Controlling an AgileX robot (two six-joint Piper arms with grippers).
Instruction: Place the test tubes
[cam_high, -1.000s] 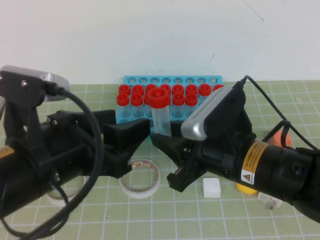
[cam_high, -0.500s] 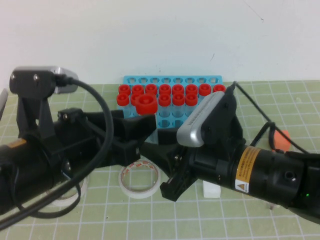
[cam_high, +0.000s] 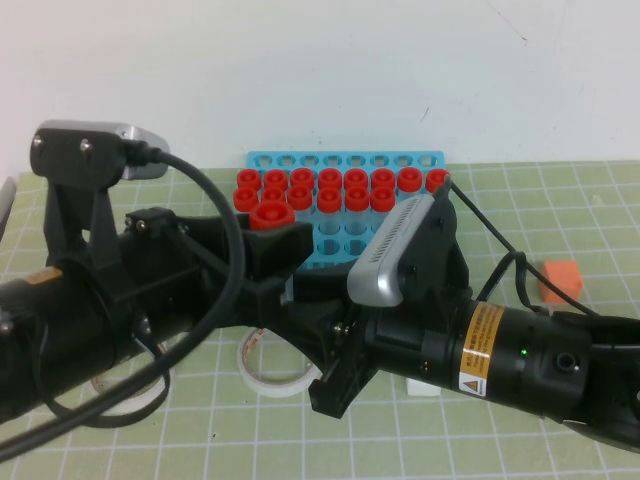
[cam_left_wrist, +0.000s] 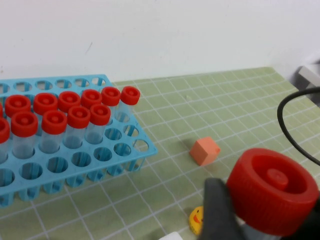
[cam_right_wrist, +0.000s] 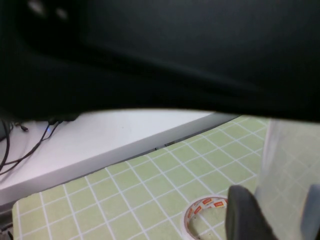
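A clear test tube with a red cap (cam_high: 270, 214) hangs above the mat between the two arms. My right gripper (cam_high: 300, 292) is shut on its clear body (cam_right_wrist: 290, 170), with one dark finger (cam_right_wrist: 245, 215) beside it. My left gripper (cam_high: 276, 250) is open, its fingers (cam_left_wrist: 217, 210) standing on either side of the tube just under the cap (cam_left_wrist: 272, 190). In the high view the tube's body is hidden by the arms. Behind them the blue rack (cam_high: 345, 160) holds several red-capped tubes (cam_high: 330, 190), also visible in the left wrist view (cam_left_wrist: 60, 117). The rack's front rows (cam_left_wrist: 115, 150) have empty holes.
A tape roll (cam_high: 262, 368) lies on the green grid mat under the grippers, and it also shows in the right wrist view (cam_right_wrist: 202, 212). An orange block (cam_high: 560, 278) sits to the right, a white block (cam_high: 425, 386) by the right arm, and a yellow duck (cam_left_wrist: 196, 219) below the tube.
The right arm has shifted left with the tube, which now sits lower in front of the rack. The left fingers have drawn in around the tube. The right grip is unchanged.
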